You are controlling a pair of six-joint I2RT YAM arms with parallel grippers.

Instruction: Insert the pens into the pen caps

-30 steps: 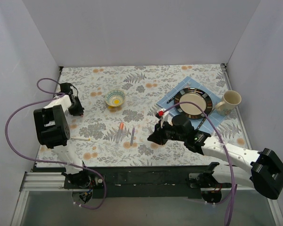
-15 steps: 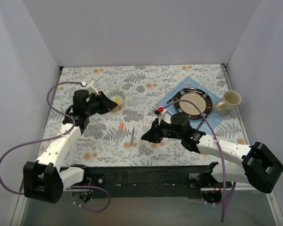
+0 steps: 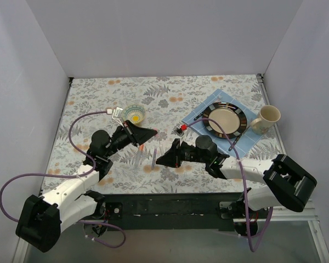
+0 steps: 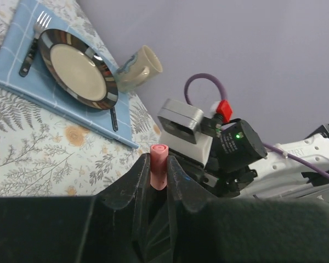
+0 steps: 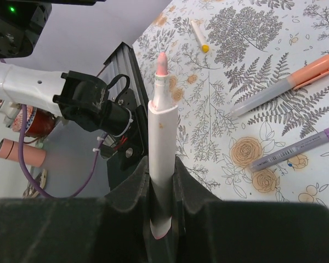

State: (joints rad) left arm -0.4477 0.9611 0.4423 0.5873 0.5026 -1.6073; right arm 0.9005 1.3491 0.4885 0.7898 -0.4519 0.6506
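My left gripper point(image 4: 158, 167) is shut on a short pinkish-red pen cap point(image 4: 159, 155), open end outward. My right gripper point(image 5: 163, 164) is shut on a white pen point(image 5: 163, 118) with a pink tip, tip pointing away. In the top view the left gripper point(image 3: 149, 133) and right gripper point(image 3: 160, 159) face each other above the table's middle, a short gap apart. The held cap does not show in the right wrist view point(image 5: 21, 153). An orange-capped pen point(image 5: 285, 85), a purple pen point(image 5: 301, 147) and a yellow-tipped pen point(image 5: 199, 36) lie on the cloth.
A small patterned bowl point(image 3: 135, 114) stands behind the left gripper. A dark-rimmed plate point(image 3: 225, 119) on a blue napkin point(image 3: 205, 104) and a cream mug point(image 3: 267, 118) are at the back right. The two loose pens point(image 3: 140, 149) lie under the grippers.
My left arm has swung from the far left edge to the table's middle. My right gripper has moved left toward it with the pen.
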